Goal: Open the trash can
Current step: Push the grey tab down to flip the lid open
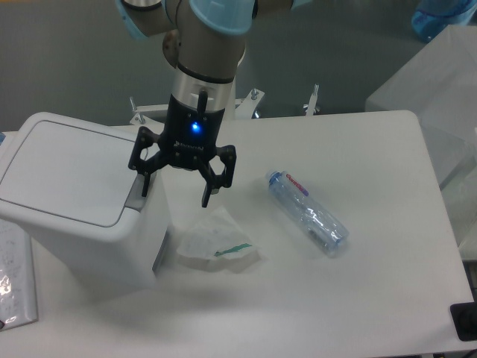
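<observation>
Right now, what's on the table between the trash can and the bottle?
A crumpled clear wrapper lies between the trash can and the bottle, apart from both; the camera view shows it.

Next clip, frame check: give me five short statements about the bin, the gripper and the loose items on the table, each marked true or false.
1. The flat lid of the large boxy white plastic trash can is raised. False: it lies closed.
2. The two-finger black gripper has its jaws spread with nothing between them. True.
3. The clear plastic bottle stands upright. False: it lies on its side on the white table.
4. A crumpled white wrapper lies on the table between the trash can and the bottle. True.
5. The gripper is over the bottle. False: it is at the trash can's front edge, near the grey push-button tab.
</observation>
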Controlling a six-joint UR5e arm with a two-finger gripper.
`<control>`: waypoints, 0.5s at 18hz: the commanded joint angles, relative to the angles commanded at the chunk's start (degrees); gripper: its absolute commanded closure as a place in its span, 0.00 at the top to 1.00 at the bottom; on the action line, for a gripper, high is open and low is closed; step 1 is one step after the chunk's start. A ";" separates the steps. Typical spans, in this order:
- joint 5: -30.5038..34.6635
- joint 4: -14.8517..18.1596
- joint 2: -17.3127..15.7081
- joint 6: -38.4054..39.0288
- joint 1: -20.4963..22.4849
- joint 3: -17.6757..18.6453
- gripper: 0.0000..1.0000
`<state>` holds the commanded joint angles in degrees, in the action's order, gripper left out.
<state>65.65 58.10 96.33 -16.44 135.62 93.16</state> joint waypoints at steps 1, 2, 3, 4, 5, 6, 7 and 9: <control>0.00 0.00 0.00 0.00 0.00 0.09 1.00; 0.00 0.00 0.09 0.00 0.00 0.18 1.00; 0.00 0.00 0.00 0.00 0.00 0.35 1.00; 0.00 0.00 0.00 0.00 0.00 0.35 1.00; 0.00 0.00 0.00 0.00 0.00 0.44 1.00; 0.00 0.00 -0.09 0.00 0.00 0.44 1.00; 0.00 0.00 0.00 0.00 0.00 0.44 1.00; 0.00 0.00 -0.09 0.00 0.00 0.44 1.00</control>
<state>65.65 58.10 96.24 -16.44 135.62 93.60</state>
